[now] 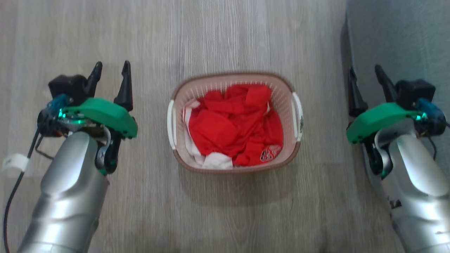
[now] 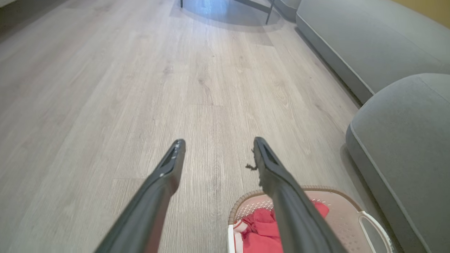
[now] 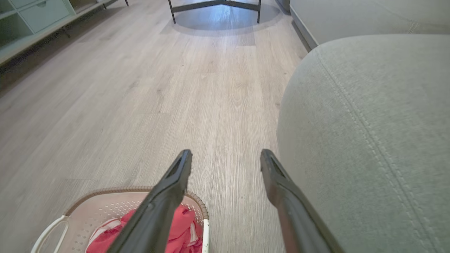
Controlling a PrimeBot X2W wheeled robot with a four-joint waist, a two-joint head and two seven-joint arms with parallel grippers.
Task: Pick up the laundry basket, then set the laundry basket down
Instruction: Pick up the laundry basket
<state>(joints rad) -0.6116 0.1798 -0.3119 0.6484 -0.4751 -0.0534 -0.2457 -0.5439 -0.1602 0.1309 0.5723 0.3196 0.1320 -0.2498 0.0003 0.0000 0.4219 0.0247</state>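
Both steps are likely remaining: left gripper (image 1: 112,64) and right gripper (image 1: 364,68) are hovering, jaws released, well apart from the laundry basket (image 1: 232,75) resting on the floor (image 1: 225,31).

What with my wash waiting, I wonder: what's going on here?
A robot is bent over the basket, which sits on the floor full of red clothes. Its left tool and right tool hang open on either side of the basket, clear of it. Nothing is lifted yet.
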